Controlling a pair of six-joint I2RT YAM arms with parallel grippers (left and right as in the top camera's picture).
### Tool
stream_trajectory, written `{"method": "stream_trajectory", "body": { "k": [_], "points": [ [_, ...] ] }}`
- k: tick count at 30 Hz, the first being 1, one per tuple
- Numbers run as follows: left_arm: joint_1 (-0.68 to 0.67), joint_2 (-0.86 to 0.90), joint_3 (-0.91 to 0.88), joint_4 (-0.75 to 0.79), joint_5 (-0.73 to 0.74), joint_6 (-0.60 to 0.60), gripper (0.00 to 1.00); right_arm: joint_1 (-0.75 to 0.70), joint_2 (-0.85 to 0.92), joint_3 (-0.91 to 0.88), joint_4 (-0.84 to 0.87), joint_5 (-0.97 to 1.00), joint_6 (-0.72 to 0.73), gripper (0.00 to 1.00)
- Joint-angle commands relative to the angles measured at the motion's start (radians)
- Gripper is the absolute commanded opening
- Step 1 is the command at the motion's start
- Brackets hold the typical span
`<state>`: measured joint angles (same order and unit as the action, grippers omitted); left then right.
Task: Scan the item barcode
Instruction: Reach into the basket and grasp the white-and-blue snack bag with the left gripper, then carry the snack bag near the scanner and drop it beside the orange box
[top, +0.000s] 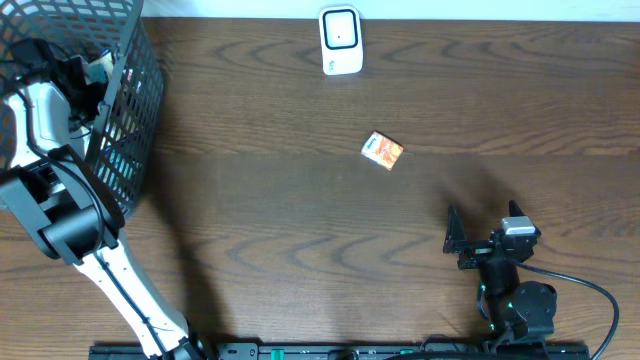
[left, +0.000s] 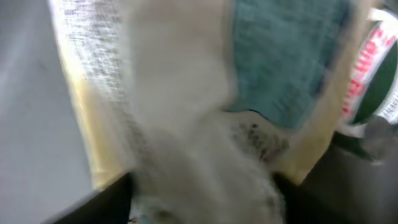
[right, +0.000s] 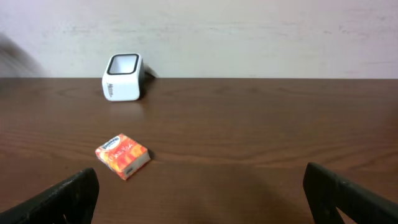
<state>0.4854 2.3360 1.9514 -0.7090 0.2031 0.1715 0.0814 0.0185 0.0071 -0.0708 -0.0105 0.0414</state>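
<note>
Left tool (left: 202, 199) inside basket (top: 135, 95): view blurred, can't tell if clenched | right tool (right: 199, 180): released, empty

The barcode scanner (top: 340, 40) is a white, rounded unit with a dark, white-framed window. It stands upright at the far edge of the counter (top: 300, 230). The item is a small orange box (top: 382, 151) with a pale label strip. It lies flat, turned at an angle, well apart from the scanner.
</note>
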Motion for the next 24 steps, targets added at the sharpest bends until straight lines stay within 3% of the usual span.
{"method": "stream_trajectory", "body": {
  "k": [1, 2, 3, 6, 11, 21, 24],
  "points": [
    [-0.004, 0.069, -0.014, -0.031, 0.021, 0.000, 0.26, -0.005, -0.003, -0.002, -0.004, 0.001, 0.010, 0.99],
    [-0.004, 0.067, -0.012, -0.036, 0.021, 0.000, 0.09, -0.005, -0.003, -0.002, -0.005, 0.001, 0.010, 0.99],
    [-0.004, 0.066, -0.008, -0.045, 0.021, 0.000, 0.08, -0.005, -0.003, -0.002, -0.004, 0.001, 0.010, 0.99],
    [0.000, 0.021, -0.002, -0.076, 0.021, -0.005, 0.07, -0.005, -0.003, -0.002, -0.004, 0.001, 0.010, 0.99],
    [0.007, -0.114, -0.002, -0.076, 0.021, -0.122, 0.07, -0.005, -0.003, -0.002, -0.004, 0.001, 0.010, 0.99],
    [0.009, -0.544, -0.002, -0.034, 0.021, -0.172, 0.07, -0.005, -0.003, -0.002, -0.005, 0.001, 0.010, 0.99],
    [0.008, -0.660, -0.002, 0.005, 0.022, -0.254, 0.07, -0.005, -0.003, -0.002, -0.004, 0.001, 0.010, 0.99]
  ]
}}
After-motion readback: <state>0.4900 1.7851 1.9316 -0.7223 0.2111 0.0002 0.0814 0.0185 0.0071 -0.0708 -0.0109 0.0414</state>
